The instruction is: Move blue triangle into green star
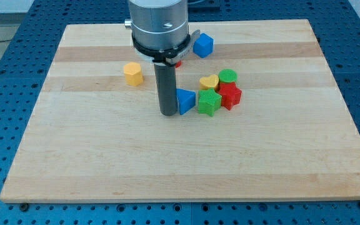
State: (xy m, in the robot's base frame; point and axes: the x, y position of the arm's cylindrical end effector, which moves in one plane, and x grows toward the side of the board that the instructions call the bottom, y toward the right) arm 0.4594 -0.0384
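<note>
blue triangle (186,100) apex pointing right, just short of green star (209,102)

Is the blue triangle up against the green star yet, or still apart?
Still apart: the blue triangle is just short of the green star with a narrow gap showing. My tip sits at the triangle's left.

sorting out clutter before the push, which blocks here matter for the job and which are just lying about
In the job: blue triangle, green star, my tip at the triangle's left.

Just lying about: red star, yellow heart, green cylinder, blue cube, yellow hexagon, a red block mostly hidden behind the arm.
</note>
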